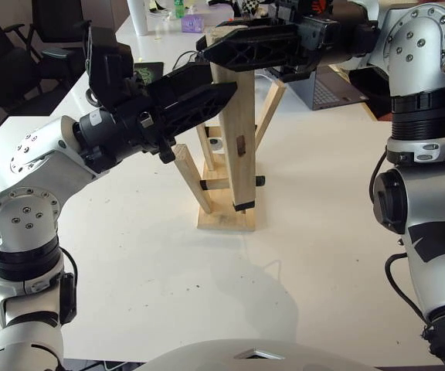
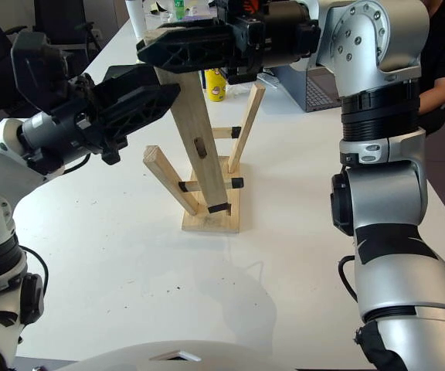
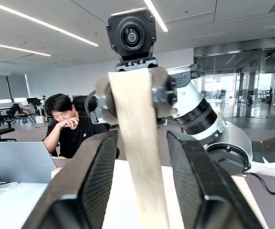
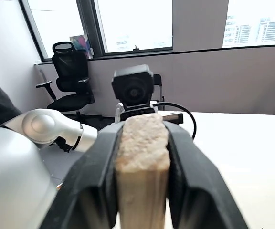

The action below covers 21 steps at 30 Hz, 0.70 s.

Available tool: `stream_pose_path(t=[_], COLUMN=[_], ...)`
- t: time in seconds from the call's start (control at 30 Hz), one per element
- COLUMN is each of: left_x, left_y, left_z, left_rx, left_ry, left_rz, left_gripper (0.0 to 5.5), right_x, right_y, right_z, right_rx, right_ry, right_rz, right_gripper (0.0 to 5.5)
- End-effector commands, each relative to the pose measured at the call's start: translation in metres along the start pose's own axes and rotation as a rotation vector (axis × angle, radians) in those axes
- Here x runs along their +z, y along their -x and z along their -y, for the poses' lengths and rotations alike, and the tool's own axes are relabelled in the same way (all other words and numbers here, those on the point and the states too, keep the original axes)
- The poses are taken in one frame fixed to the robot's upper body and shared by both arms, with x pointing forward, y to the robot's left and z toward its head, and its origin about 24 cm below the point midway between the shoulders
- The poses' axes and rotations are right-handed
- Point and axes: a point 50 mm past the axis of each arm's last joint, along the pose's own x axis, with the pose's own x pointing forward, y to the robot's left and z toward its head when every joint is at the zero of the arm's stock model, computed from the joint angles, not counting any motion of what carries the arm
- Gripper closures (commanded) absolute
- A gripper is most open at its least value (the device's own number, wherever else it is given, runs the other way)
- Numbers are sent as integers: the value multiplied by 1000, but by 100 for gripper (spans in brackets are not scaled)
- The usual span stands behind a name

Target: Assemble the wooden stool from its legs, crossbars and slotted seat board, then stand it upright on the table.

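While the pale wooden stool (image 1: 207, 185) sits upside down near the middle of the frame, its flat slotted seat board (image 1: 226, 220) lies on the white table (image 1: 130, 263) and its legs point up. The tall square wooden leg (image 1: 238, 131) at the front stands almost straight.

The black two-finger right gripper (image 1: 211, 48) comes in from the upper right. It squeezes the top end of the tall leg, with a finger pressed on each side of the wood.

The black two-finger left gripper (image 1: 219, 81) comes in from the left, just below the right one. Its fingers (image 3: 87, 176) sit on both sides of the same leg. A little gap shows on each side, so this gripper is open around the leg and does not pinch it.

A shorter wooden leg (image 1: 191, 176) leans toward the left. A small wooden crossbar (image 1: 216, 184) runs from it behind the tall leg. A thin slanted leg (image 1: 269, 108) stands behind them. A grey laptop (image 1: 331, 89) lies on the table at the upper right, well apart from the stool.
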Motion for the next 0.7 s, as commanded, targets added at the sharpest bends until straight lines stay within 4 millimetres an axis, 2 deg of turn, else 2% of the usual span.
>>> stream_pose_path(t=[0.03,0.1,0.2,0.37,0.5,0.57,0.63,0.7], left_x=[-1,-1,-3,-17,-41,-56,-70,-83], left_y=[14,24,40,66,84,90,91,90], left_z=[-5,-9,-12,-8,-4,-6,-8,-9], left_rx=[85,151,265,429,515,556,580,598], left_ry=[-8,-13,-2,59,169,239,299,331], left_rz=[-8,-8,27,47,12,10,5,-17], left_gripper=[362,362,362,362,362,362,362,362], right_x=[0,4,9,-10,-46,-77,-101,-116], right_y=[25,40,66,88,93,93,90,84], right_z=[0,2,-1,-6,-9,-6,-9,-11], right_rx=[-133,-254,-531,-944,-1187,-1295,-1360,-1391], right_ry=[26,63,126,96,-9,-120,-172,-226], right_rz=[87,143,235,387,422,441,439,475], right_gripper=[447,447,447,447,447,447,447,447])
